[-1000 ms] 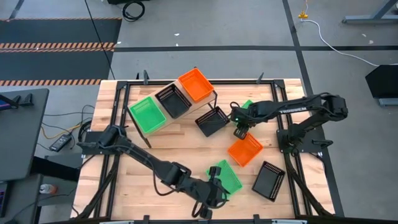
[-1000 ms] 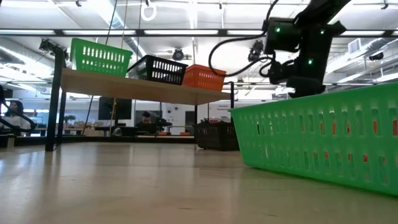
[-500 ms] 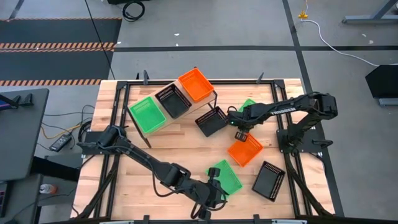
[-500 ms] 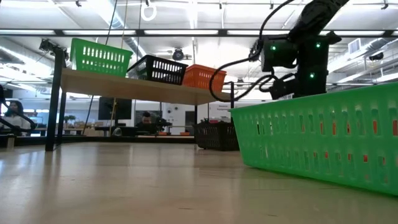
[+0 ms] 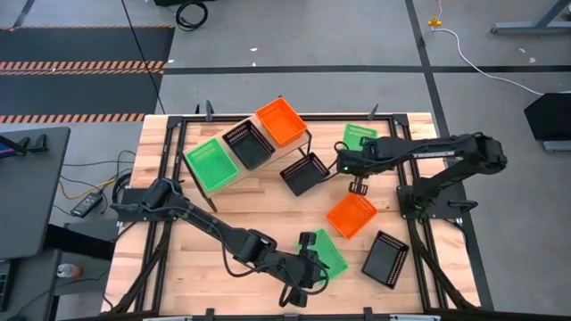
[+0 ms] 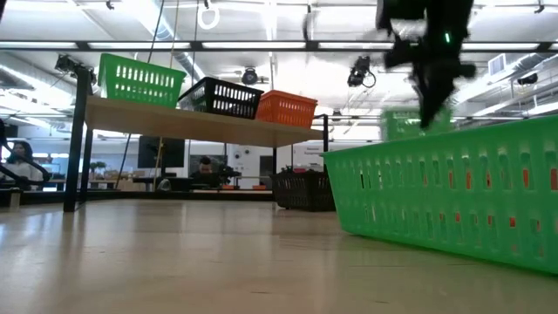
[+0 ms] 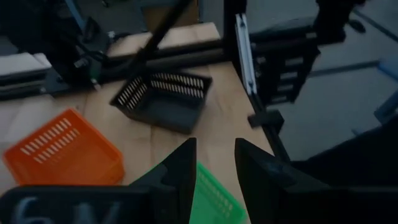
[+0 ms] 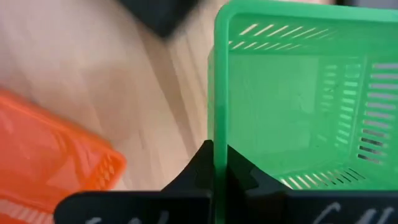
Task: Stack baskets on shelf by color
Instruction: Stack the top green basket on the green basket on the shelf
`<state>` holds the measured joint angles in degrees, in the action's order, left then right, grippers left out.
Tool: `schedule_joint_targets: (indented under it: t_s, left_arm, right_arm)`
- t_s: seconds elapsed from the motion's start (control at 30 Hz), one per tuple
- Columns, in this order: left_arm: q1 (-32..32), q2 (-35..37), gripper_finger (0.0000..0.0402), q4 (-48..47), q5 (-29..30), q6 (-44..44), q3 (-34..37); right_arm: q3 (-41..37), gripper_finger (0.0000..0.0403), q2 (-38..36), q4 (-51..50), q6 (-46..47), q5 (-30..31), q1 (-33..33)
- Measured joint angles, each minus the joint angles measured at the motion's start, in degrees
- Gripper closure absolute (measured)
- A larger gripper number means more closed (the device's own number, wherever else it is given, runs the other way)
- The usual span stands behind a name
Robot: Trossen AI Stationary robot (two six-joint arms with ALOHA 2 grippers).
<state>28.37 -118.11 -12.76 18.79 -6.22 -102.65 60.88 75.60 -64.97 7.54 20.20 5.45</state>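
A: Right end effector [image 8: 216, 163] is pinched tight on the wall of a green basket [image 8: 292, 99], carrying it clear of the surface [image 5: 268, 209] near the far right corner. Low view shows that basket hanging in the air.

B: Shelf [image 5: 234, 183] status?

A: At the far left part of the surface, three baskets up there, one of each: shelf green basket [image 5: 212, 163] at its near end, shelf black basket [image 5: 249, 144] in the middle, shelf orange basket [image 5: 280, 120] at the far end.

B: So the carried one goes onto the shelf green basket.

A: My read, yes. It has to cross over the loose black basket [image 5: 303, 173] beside the shelf, so keep it high, line the rims up square with the one below, lower straight down so it nests. The grip is on one wall only, so the basket could tilt; go slow and level it before letting go.

B: Left arm?

A: Left end effector [image 7: 214, 165] is near the near edge, fingers a narrow gap apart and holding nothing, just above a second green basket [image 5: 323, 252]. An orange basket [image 5: 351, 215] sits right of centre and another black basket [image 5: 385, 258] lies towards the near right corner.

B: Risk?

A: Clipping the shelf black basket on the way down, I'd guess.
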Motion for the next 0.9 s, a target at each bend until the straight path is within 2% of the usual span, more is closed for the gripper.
schedule_joint_targets:
  t_s: [0.23,0.4,0.5,0.73,0.9]
  left_arm:
    - [-0.27,0.01,0.0285,0.99,0.13,-0.62,-1.42]
    - [0.41,0.01,0.0285,2.26,0.15,-1.12,-1.48]
    - [0.71,0.01,0.0285,2.23,1.85,-4.04,-1.48]
    - [3.2,0.01,0.0285,0.42,5.66,-9.28,-1.48]
    - [6.17,0.01,0.0285,-2.77,9.31,-11.97,-1.48]
  right_arm:
    - [15.91,0.0396,2.06,-1.07,-7.73,4.19,-4.72]
    - [26.66,0.0396,6.09,2.1,-15.81,4.55,-7.19]
    - [31.74,0.0396,9.66,5.38,-21.12,3.07,-7.88]
    - [39.88,0.0396,18.21,13.2,-32.08,-6.21,-8.13]
    - [43.6,0.0396,22.61,14.51,-38.78,-6.4,-8.11]
